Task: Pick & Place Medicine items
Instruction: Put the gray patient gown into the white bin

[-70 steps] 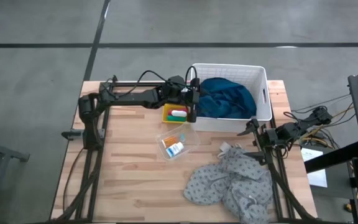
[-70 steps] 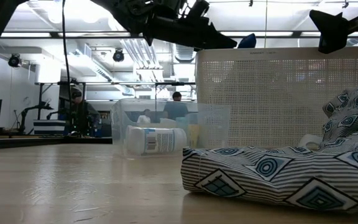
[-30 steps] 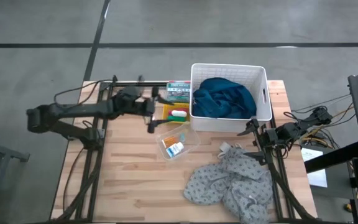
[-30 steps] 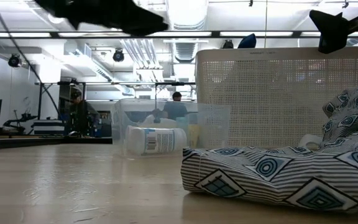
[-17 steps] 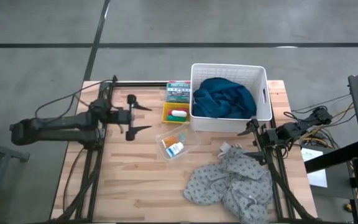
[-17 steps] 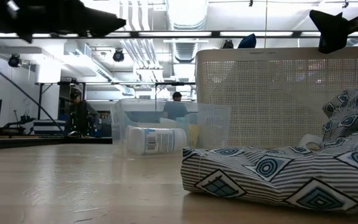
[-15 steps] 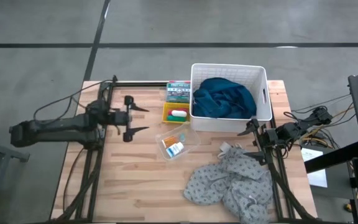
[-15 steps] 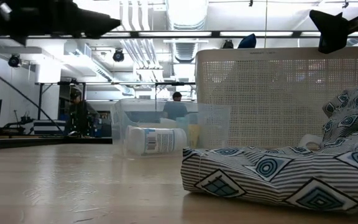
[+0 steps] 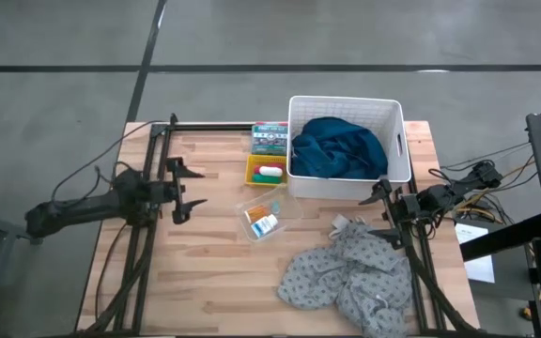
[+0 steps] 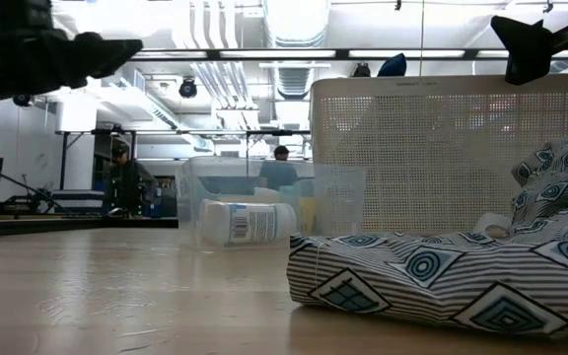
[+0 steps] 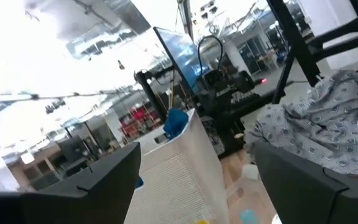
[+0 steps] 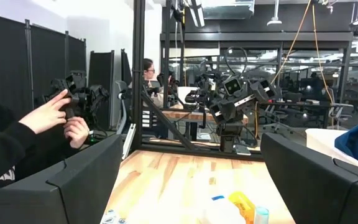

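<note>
Jaws spread on left gripper point(image 9: 184, 187) near table point(image 9: 205, 282) edge — right gripper point(image 9: 379, 191) too.

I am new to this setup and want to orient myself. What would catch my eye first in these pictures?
Probably the white perforated plastic basket at the table's far edge, filled with a crumpled dark blue cloth. Next, the rumpled grey dotted cloth spread over the near right corner. Between them, a small clear plastic box holds a white-and-blue bottle.
</note>
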`<action>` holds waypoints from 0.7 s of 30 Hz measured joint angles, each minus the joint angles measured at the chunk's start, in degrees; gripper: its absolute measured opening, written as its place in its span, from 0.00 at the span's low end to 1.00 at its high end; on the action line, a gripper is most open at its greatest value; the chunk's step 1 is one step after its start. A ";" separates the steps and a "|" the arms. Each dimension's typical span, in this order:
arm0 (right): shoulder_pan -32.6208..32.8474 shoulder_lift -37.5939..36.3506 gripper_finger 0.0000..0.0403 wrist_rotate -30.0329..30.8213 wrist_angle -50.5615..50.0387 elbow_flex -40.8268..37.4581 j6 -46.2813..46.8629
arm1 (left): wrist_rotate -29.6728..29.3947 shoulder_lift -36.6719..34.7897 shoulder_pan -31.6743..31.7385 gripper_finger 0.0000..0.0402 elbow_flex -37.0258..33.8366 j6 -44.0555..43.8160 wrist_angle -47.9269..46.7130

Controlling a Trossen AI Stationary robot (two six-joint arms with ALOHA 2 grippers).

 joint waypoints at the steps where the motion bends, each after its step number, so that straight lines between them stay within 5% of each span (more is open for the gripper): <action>1: 0.00 0.00 0.94 0.00 0.00 0.00 0.00 | 0.08 -1.58 0.00 0.80 -0.25 0.18 -0.63; 21: 0.00 0.00 0.94 0.00 0.00 0.02 0.00 | 0.84 -13.23 -0.04 0.80 -0.28 -0.75 -11.27</action>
